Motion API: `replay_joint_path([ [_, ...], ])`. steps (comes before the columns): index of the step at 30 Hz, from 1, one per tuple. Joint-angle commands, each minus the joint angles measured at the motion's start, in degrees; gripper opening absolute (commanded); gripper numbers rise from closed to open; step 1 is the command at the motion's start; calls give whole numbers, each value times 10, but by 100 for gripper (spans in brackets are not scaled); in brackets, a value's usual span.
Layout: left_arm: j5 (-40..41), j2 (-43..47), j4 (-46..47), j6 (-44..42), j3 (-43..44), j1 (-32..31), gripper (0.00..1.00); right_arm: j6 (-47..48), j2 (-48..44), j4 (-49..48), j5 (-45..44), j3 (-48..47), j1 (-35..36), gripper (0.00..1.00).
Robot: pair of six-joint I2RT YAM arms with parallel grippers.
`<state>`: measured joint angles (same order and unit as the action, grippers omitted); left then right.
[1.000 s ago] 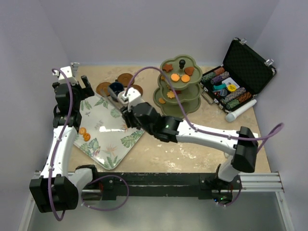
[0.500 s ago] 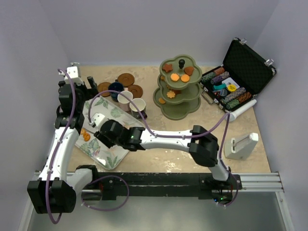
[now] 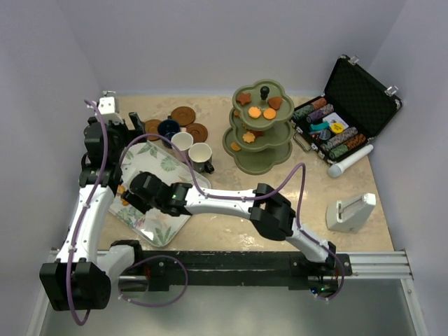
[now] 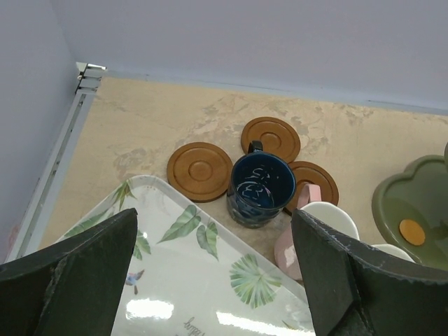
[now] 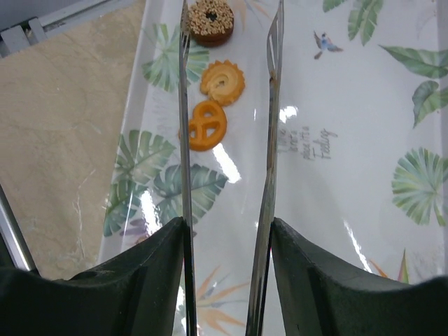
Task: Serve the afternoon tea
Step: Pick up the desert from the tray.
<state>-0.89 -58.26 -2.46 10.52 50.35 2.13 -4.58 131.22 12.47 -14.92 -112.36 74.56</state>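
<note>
Spanning the table leftward with the right arm, elbow low, hovering the right gripper (image 5: 232, 17) over the leaf-patterned tray (image 5: 364, 231). Holding its thin fingers parted and empty, with 3 biscuits (image 5: 222, 82) showing between them near the tray's left rim, bare table (image 5: 56, 126) just beyond. Hanging the left gripper (image 4: 213, 217) spread wide, gripping nothing, above the tray's far corner, facing the navy cup (image 4: 260, 189) among 3 saucers (image 4: 199, 171), 2 pale cups (image 4: 329, 217) just beside. Leaving the olive stand (image 3: 259, 164) well apart, rightward.
</note>
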Motion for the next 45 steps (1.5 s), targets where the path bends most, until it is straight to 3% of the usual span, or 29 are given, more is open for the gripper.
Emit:
replay_joint_path([
  [1, -6, 14, 8, 9, 24, -7, 95, 35, 22, 8, 28, -59, 1, 55],
  [26, 6, 17, 3, 9, 28, -6, 95, 36, 108, 23, 14, -145, -8, 55],
  [40, 2, 15, 3, 10, 27, -7, 95, 33, 138, 19, 1, -183, -11, 50],
  [45, 4, 14, 3, 9, 28, -6, 96, 31, 142, 23, -14, -188, -13, 43],
])
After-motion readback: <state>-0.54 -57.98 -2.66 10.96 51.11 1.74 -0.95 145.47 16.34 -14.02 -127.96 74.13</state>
